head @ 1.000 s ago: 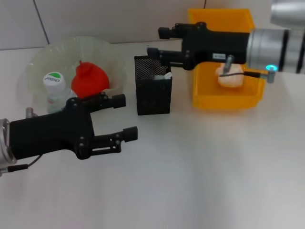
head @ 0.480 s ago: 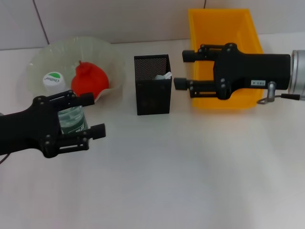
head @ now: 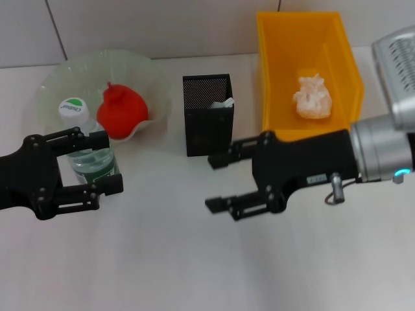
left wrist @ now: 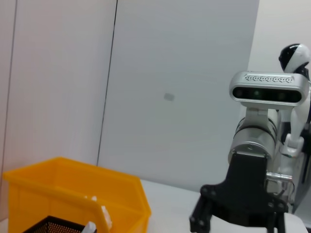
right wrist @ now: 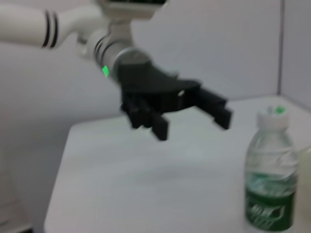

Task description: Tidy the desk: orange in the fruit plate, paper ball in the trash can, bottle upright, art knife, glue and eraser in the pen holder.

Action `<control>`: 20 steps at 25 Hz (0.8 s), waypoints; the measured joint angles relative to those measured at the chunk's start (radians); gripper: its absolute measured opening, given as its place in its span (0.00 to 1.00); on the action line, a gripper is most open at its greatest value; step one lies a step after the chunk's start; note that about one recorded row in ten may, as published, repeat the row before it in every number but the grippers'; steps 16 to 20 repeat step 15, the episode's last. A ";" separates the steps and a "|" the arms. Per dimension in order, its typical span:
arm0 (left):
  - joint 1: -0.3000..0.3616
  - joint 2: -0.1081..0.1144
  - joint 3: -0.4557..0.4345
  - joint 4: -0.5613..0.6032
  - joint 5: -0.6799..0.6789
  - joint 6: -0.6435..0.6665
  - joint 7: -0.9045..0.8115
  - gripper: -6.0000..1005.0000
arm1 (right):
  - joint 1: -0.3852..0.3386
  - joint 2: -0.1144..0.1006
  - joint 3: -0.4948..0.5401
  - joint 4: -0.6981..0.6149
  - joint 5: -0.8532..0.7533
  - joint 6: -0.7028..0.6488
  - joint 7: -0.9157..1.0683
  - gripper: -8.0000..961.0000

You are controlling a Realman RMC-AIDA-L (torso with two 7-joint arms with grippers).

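Note:
The bottle (head: 91, 157) stands upright by the fruit plate (head: 152, 78), white cap on top; it also shows as the bottle (right wrist: 269, 174). My left gripper (head: 113, 161) is open, its fingers above and below the bottle in the head view, without gripping it. The orange (head: 122, 110) lies in the plate. The paper ball (head: 311, 97) sits in the yellow trash can (head: 350, 78). The black mesh pen holder (head: 207, 129) holds something white; art knife, glue and eraser cannot be told apart. My right gripper (head: 219, 175) hangs open and holds nothing, just in front of the holder.
The trash can (left wrist: 73, 184) and the right gripper (left wrist: 238, 221) show in the left wrist view. The left gripper (right wrist: 192, 124) shows open in the right wrist view. Bare white tabletop (head: 194, 259) lies in front of both grippers.
My left gripper has drawn back to the left, uncovering the upright bottle. My right gripper has swung from over the trash can and pen holder to above the table in front of the holder.

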 joint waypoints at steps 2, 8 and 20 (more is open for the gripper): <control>-0.009 -0.008 -0.008 0.005 0.028 -0.002 -0.004 0.80 | -0.002 0.000 -0.015 -0.006 -0.013 -0.002 0.007 0.74; -0.016 -0.016 -0.018 0.001 0.048 -0.001 -0.009 0.80 | -0.046 0.003 -0.039 -0.074 -0.046 -0.010 0.035 0.74; -0.014 -0.021 -0.018 -0.003 0.048 -0.006 -0.009 0.80 | -0.134 0.004 -0.033 -0.215 -0.044 -0.037 0.041 0.74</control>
